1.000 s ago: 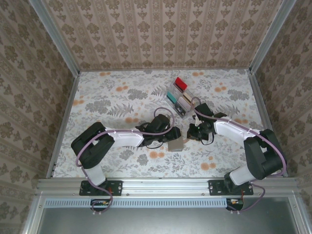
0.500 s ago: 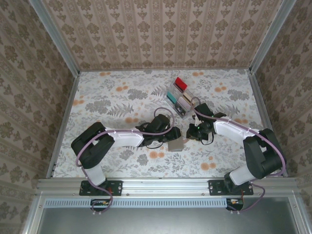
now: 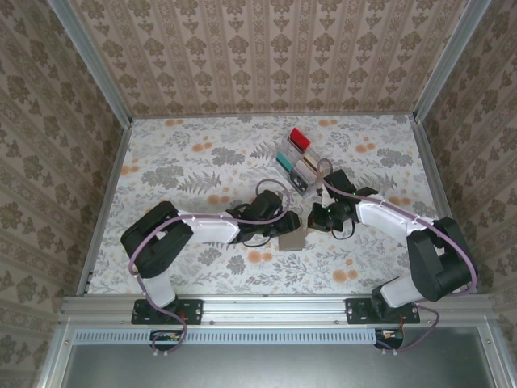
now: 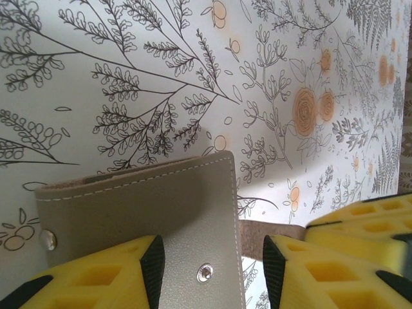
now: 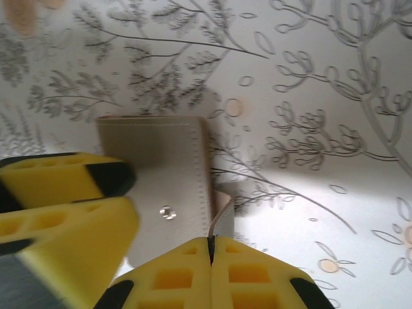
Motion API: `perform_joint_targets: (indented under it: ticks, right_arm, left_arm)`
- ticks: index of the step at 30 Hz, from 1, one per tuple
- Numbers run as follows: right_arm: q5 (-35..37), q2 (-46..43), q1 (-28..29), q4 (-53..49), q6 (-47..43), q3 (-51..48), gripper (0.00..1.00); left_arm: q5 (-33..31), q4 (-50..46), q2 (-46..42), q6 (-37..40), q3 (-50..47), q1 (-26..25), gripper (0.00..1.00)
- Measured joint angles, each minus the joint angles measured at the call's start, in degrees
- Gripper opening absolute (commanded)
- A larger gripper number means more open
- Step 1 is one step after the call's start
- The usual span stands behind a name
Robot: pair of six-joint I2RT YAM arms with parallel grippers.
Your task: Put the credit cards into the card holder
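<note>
Card holder (image 3: 292, 241): flat grey wallet-type case lying on the floral table (image 3: 186, 162), near-centre, between the 2 arms. It has a matte grey surface, pale stitching (image 4: 161, 177) along the flap edge and 2 round metal snap studs (image 4: 205, 272).

Left gripper (image 4: 212, 254): yellow fingers apart, straddling the holder's flap. 1 finger sits over the grey face and the other is just off its edge, so the flap is not pinched.

Right gripper (image 5: 210, 248): pads pressed together, clamping the holder's thin strap (image 5: 217, 222). The strap is seen edge-on and reaches from the holder's side; in the left wrist view it shows as a tan strip beside the holder.

Clear rack (image 3: 300, 166): farther back on the table. It holds upright cards, with a red card (image 3: 300, 139) at the far end and a teal card (image 3: 283, 162) nearer.
</note>
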Motion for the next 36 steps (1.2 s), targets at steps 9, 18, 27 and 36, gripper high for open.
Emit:
perform_joint_targets:
  ticks: [9,18,27,36]
  right_arm:
    - [-5.8,0.0,0.0,4.4,2.5,-1.6,0.00]
    - [-8.4,3.2,0.0,7.9,4.5,-2.3,0.00]
    - [-9.6,5.2,-0.1,10.3,6.1,-2.8,0.00]
    - [-9.6,6.8,0.1,11.8,6.2,-2.8,0.00]
  left_arm:
    - [0.1,0.9,0.3,-0.4,0.0,0.0,0.46]
    - [-0.5,1.4,0.6,-1.2,-0.4,0.0,0.40]
    - [-1.9,3.3,-0.2,-1.6,-2.0,0.0,0.45]
    - [-5.1,1.2,-5.4,0.5,-2.3,-1.1,0.49]
